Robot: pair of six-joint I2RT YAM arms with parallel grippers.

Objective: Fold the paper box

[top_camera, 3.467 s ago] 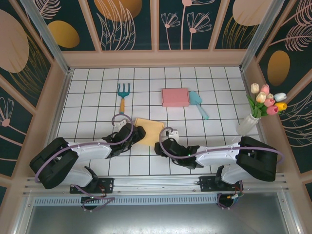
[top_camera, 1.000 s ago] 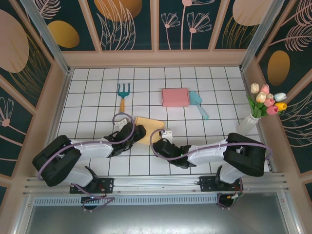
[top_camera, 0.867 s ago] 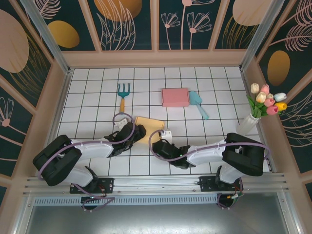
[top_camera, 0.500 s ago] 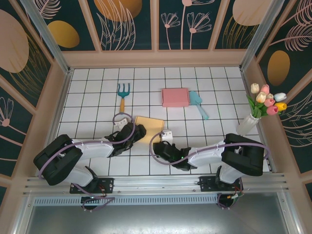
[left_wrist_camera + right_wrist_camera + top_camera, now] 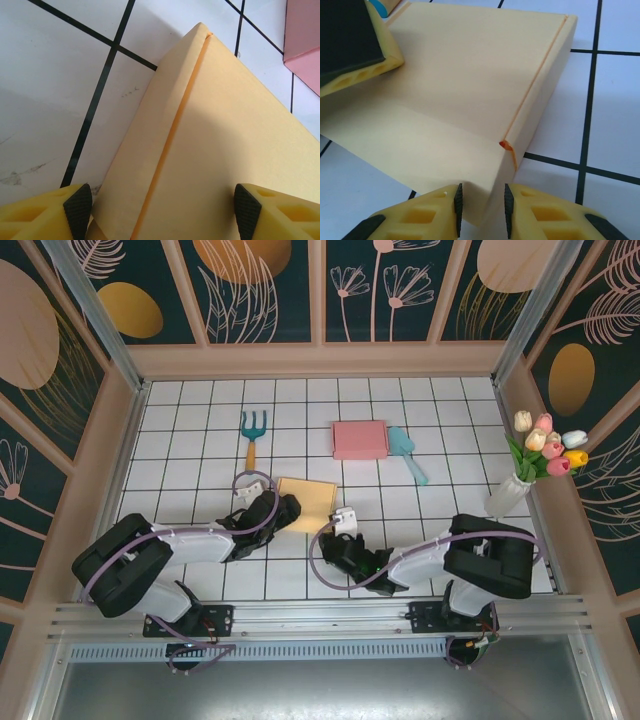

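Evidently we pin the paper box (image 5: 215,150) under our wide-spread left gripper (image 5: 160,215) so the right gripper (image 5: 481,205), straddling its near corner, can fold it; clenched or not, we cannot tell.

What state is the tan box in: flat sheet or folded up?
Folded up: the tan box shows upright side walls meeting at a corner.
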